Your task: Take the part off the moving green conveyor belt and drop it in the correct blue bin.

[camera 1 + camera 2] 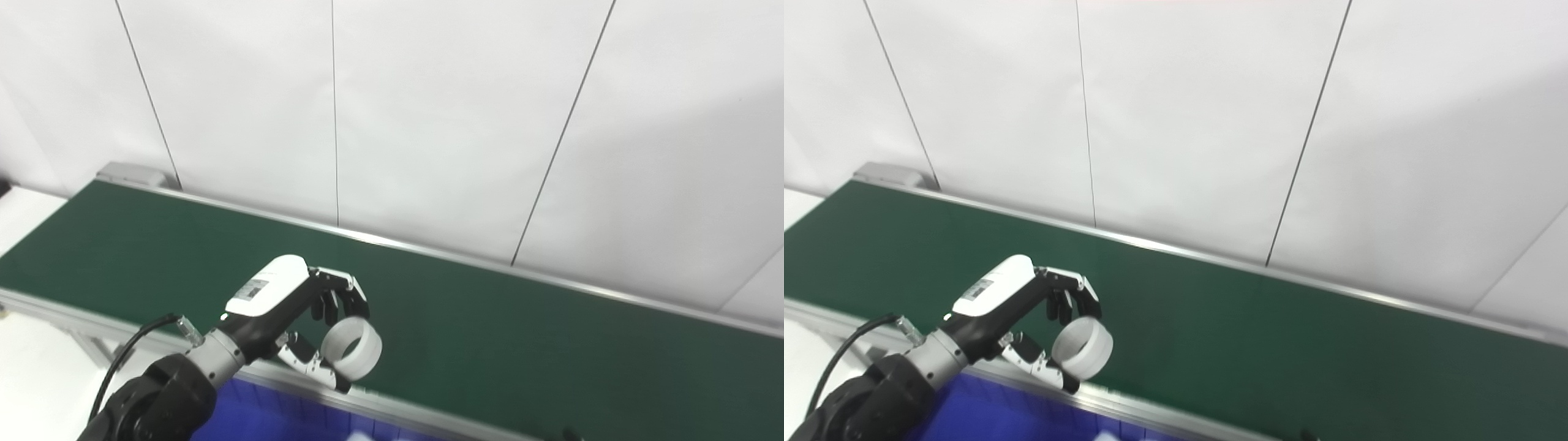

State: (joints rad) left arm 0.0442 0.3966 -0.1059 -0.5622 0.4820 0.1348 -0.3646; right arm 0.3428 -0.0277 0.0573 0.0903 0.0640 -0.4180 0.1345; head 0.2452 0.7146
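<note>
My left hand [306,318] is shut on a white ring-shaped part [352,347], pinched between fingers above and thumb below. It holds the part over the near edge of the green conveyor belt [490,331]. The same hand [1035,318] and part [1083,346] show in the right eye view. A blue bin [288,419] lies just below the hand at the bottom edge, mostly cut off. My right hand is out of view but for dark fingertips at the bottom edge.
A metal rail [398,410] runs along the belt's near edge between the belt and the bin. White wall panels [429,122] stand behind the belt. A small white thing [361,437] shows in the bin at the bottom edge.
</note>
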